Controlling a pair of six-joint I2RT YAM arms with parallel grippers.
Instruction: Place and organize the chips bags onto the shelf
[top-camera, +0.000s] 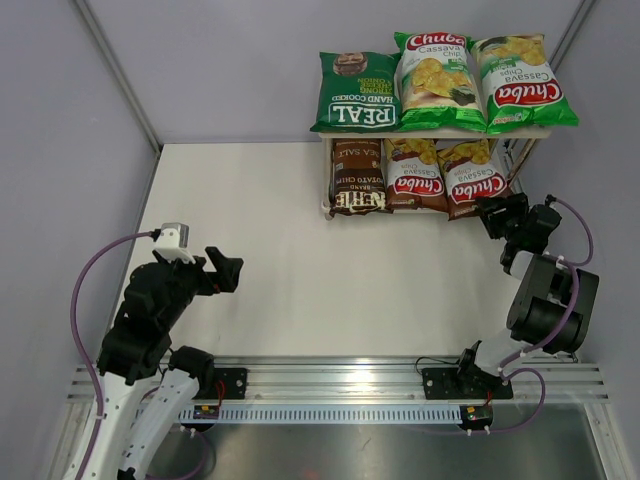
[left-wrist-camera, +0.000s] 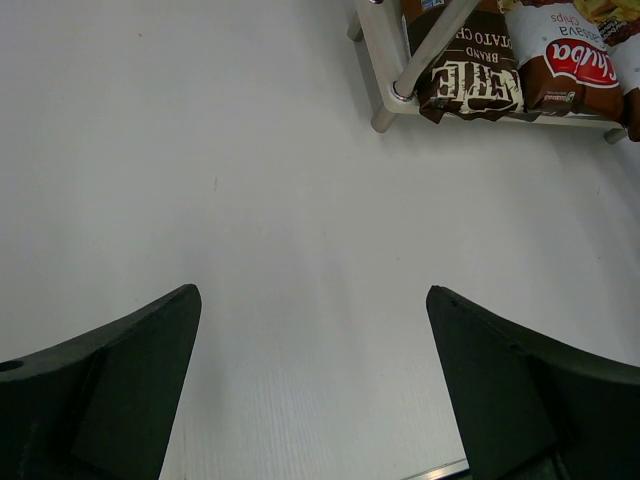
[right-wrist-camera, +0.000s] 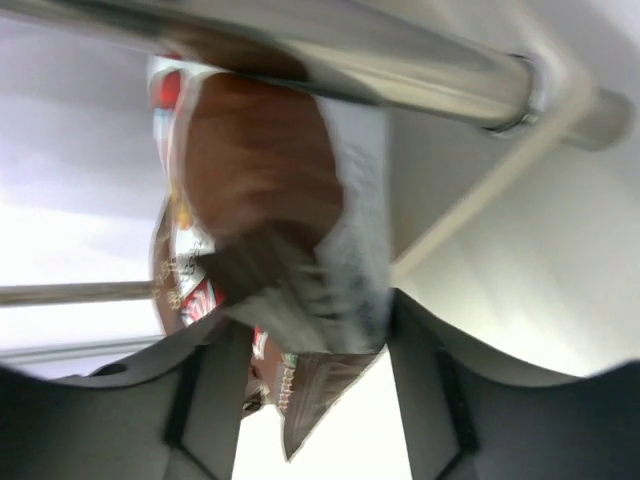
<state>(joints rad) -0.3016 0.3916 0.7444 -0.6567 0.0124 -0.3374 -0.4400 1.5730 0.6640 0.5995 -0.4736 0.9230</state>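
The shelf (top-camera: 440, 131) stands at the back right. Its top tier holds the dark green REAL bag (top-camera: 357, 95) and two light green Chuba bags (top-camera: 436, 70) (top-camera: 520, 80). The lower tier holds the dark brown Kettle bag (top-camera: 358, 178) and two brown-red Chuba bags (top-camera: 412, 175) (top-camera: 470, 178). My right gripper (top-camera: 492, 213) is at the near end of the rightmost brown-red bag. In the blurred right wrist view its jaws (right-wrist-camera: 315, 325) close on that bag's crimped end (right-wrist-camera: 260, 170). My left gripper (top-camera: 225, 270) is open and empty over the table (left-wrist-camera: 312, 300).
Grey walls enclose the white table (top-camera: 280, 230). A silver shelf bar (right-wrist-camera: 400, 60) crosses just above my right gripper. In the left wrist view a shelf leg (left-wrist-camera: 430, 45) stands beside the Kettle bag (left-wrist-camera: 470, 80). An aluminium rail (top-camera: 340, 378) runs along the near edge.
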